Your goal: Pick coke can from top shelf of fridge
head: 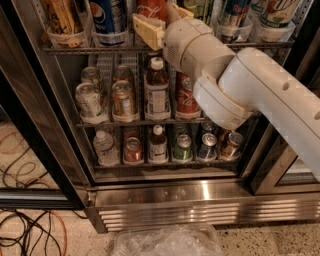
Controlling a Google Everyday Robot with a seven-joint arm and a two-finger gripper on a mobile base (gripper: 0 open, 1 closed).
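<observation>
The red coke can [151,9] stands on the top shelf [90,50] of the fridge [200,200], cut off by the upper edge of the view. My gripper [165,22] reaches into the fridge at that shelf and sits around the can, its yellowish parts on the can's left front and right side. The white arm [260,85] comes in from the right and hides part of the middle shelf. The can's lid is out of view.
A blue Pepsi can [107,15] and an orange-brown can [62,17] stand left of the coke can. Lower racks hold bottles [157,92] and cans. The dark door frame [30,125] is at left. Cables [30,230] and a clear plastic bag [165,242] lie on the floor.
</observation>
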